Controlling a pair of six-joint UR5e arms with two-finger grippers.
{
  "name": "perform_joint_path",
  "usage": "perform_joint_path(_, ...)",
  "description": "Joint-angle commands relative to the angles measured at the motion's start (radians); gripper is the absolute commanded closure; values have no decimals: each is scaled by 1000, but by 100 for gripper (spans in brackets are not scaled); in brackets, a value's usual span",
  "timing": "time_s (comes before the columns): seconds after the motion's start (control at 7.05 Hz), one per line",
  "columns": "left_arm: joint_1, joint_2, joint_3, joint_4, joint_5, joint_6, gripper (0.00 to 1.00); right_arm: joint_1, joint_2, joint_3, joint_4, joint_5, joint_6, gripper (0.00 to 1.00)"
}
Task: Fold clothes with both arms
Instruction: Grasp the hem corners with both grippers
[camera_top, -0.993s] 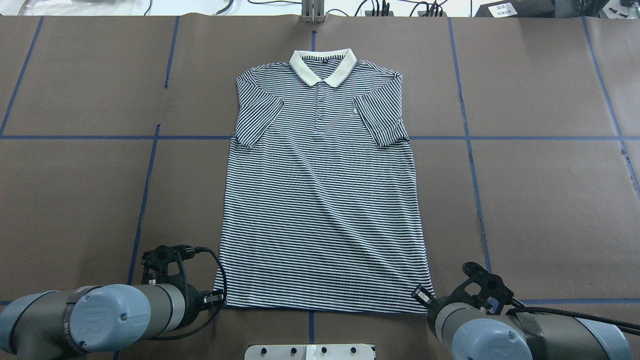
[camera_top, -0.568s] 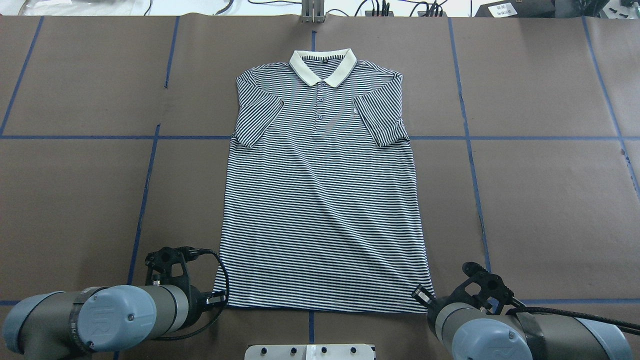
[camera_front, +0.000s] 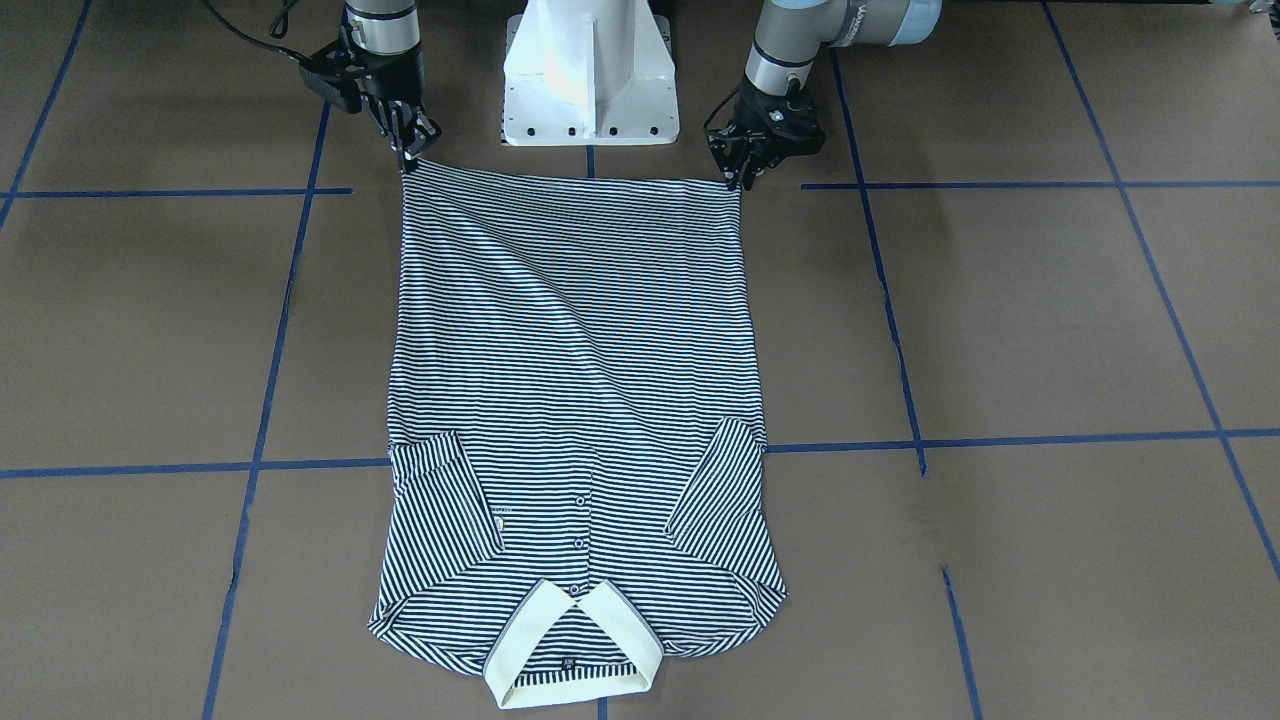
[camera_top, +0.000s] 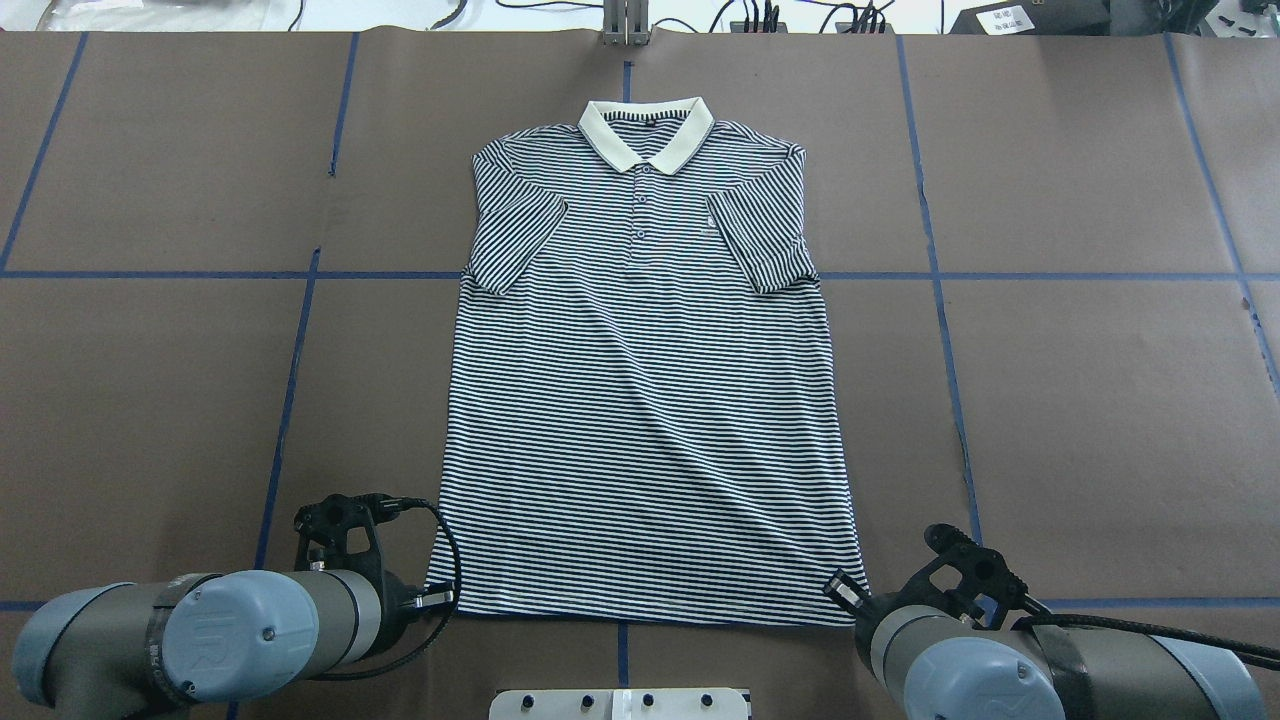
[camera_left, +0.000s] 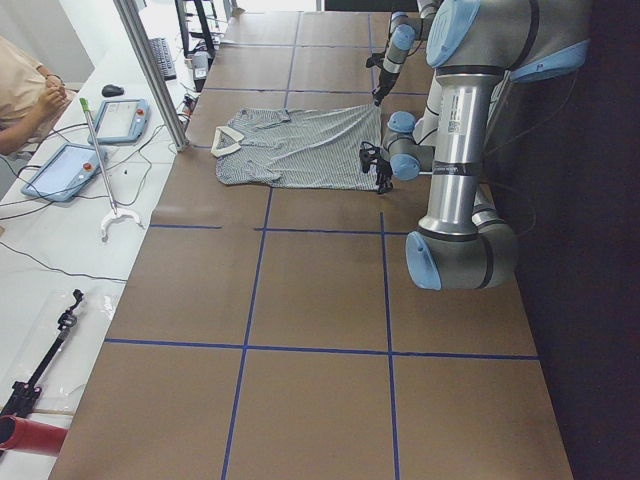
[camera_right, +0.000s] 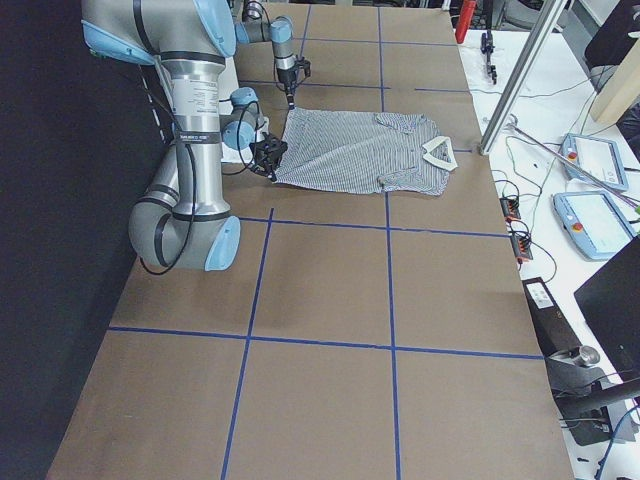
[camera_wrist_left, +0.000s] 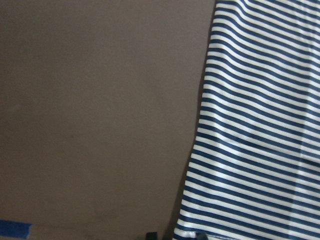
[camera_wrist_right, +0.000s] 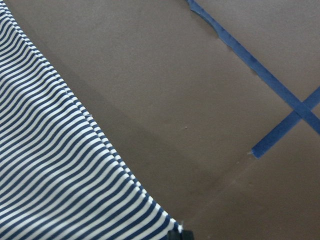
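Note:
The striped polo shirt (camera_front: 570, 350) lies flat and face up on the brown table, with its collar (camera_top: 645, 135) on the far side from me and its sleeves folded in. My right gripper (camera_front: 408, 152) is at the hem's right corner and shut on it; the cloth creases slightly there. It also shows in the overhead view (camera_top: 848, 592). My left gripper (camera_front: 742, 172) sits low at the hem's left corner, also seen from overhead (camera_top: 440, 598). In the left wrist view the hem edge (camera_wrist_left: 190, 232) lies between two slightly parted fingertips, so it is open.
The white pedestal base (camera_front: 590, 80) stands just behind the hem, between the arms. Blue tape lines (camera_top: 290, 380) cross the brown table cover. A metal post (camera_left: 150, 70) and tablets (camera_left: 60, 170) stand on the white bench beyond the collar end.
My left gripper has closed partway beside the hem's left corner. The right arm and the shirt have not visibly moved.

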Motion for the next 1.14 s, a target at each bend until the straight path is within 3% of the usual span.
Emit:
perform_joint_path(0.0,0,-10,-7,1,-4,-4,100,0,0,0,0,0,0,100)
perform_joint_path(0.28,-6,-14,-30,1,-3,-7,100,0,0,2,0,0,0,100)
perform_joint_path(0.57,36,30,-102,1,2,-93,100,-47,-46,66,0,2,2,100)
perform_joint_path(0.99,112,44,-222,98,8,-177,100,-89,-98,121,0,-2,2,100)
